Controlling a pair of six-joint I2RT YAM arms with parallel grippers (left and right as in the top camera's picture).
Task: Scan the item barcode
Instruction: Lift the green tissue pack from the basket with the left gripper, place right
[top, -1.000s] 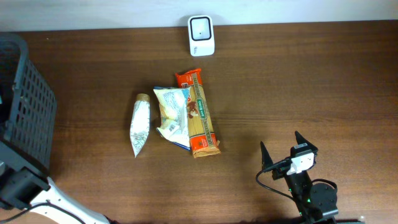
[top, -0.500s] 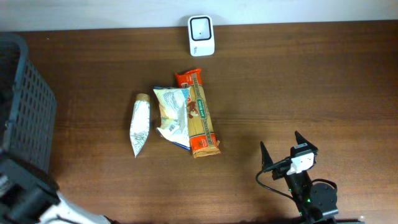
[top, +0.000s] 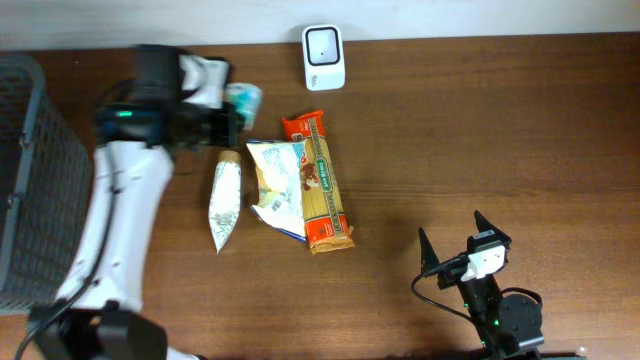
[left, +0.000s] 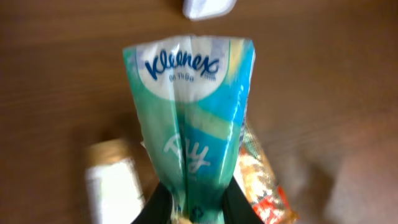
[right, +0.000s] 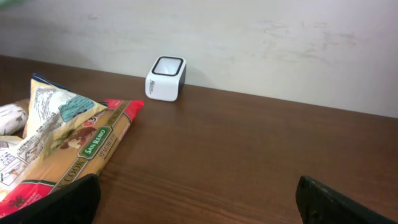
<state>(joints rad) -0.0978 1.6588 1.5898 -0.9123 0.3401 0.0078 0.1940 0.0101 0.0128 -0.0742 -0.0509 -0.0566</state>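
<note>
Scanner (right: 166, 79) by wall (right: 261, 43) — the small white device.

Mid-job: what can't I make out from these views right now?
Kleenex pack: no barcode shows; left wrist sees only its branded face, overhead blurs it.
Left gripper: left wrist, fingers mostly cut off at the bottom edge, behind the pack.
Scanner: left wrist, cut off by the top edge.

We see the left arm (top: 118, 215) in white links with black joint housings, green light (top: 122, 112) at its wrist, right arm (top: 500, 318) black, looping cable (top: 428, 292), right gripper (top: 448, 224) with pointed black fingers (top: 424, 248)
</note>
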